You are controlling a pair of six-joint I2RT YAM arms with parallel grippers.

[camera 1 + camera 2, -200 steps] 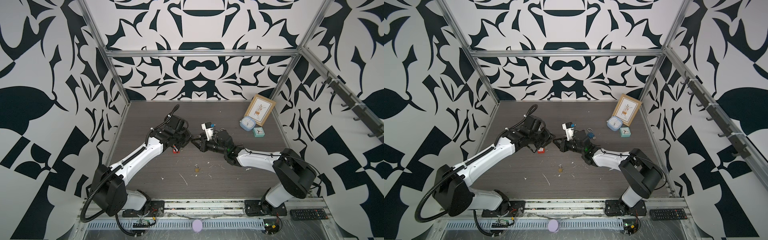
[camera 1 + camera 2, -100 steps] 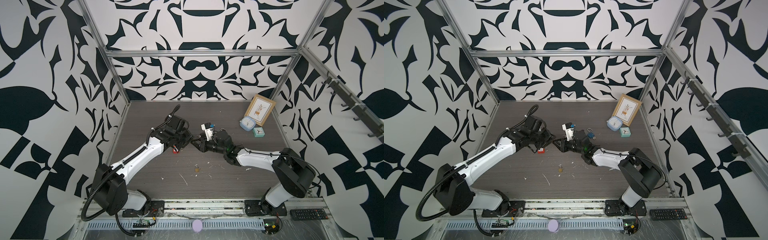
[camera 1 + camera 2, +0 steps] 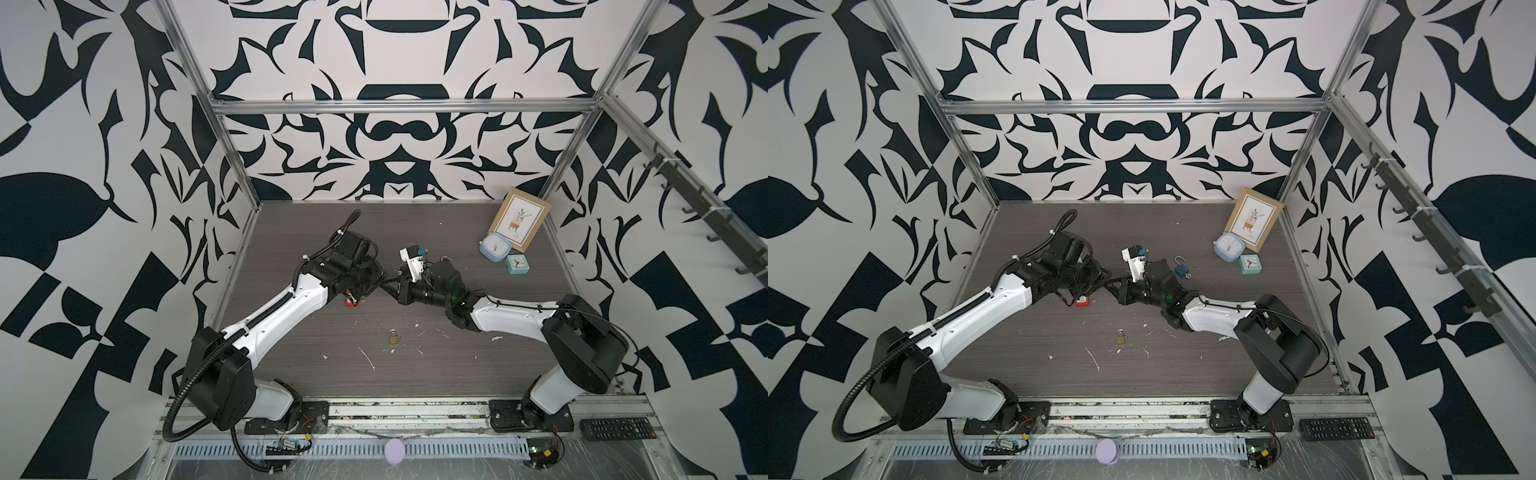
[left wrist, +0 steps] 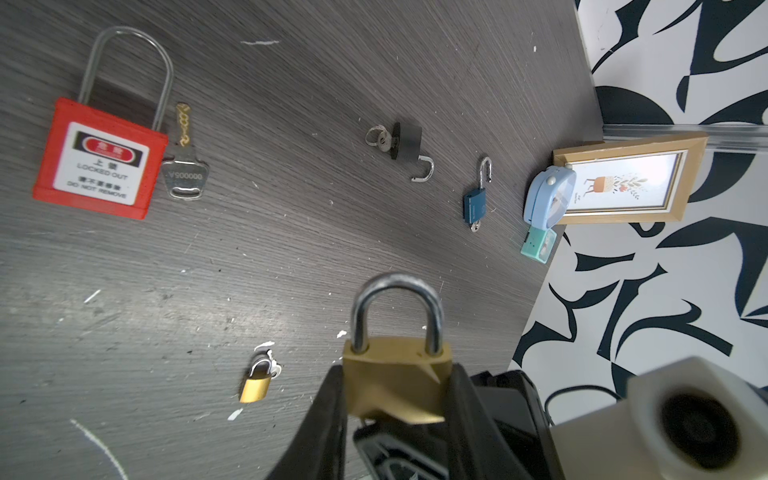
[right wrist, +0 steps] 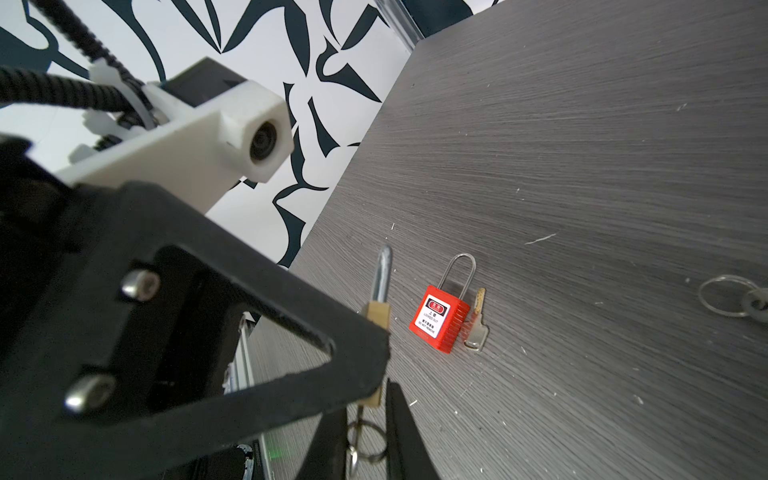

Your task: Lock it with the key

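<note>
1. My left gripper [image 4: 398, 376]: clamped on the body of the brass padlock [image 4: 392, 361], both shackle legs seated, held aloft near the red padlock [image 4: 99, 160].
2. My right gripper [image 5: 368, 415]: fingers close on either side of the key [image 5: 360, 413] under that brass body. Pinching or not, I cannot tell.
3. Silver key [image 4: 185, 176]: touching the red padlock.
4. Small brass padlock [image 4: 255, 384]: well apart from the red padlock.

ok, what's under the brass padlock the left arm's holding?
A key enters the brass padlock from below, its ring hanging between the right gripper's jaws. Keyhole and blade are out of sight, partly behind the left gripper's jaws.
</note>
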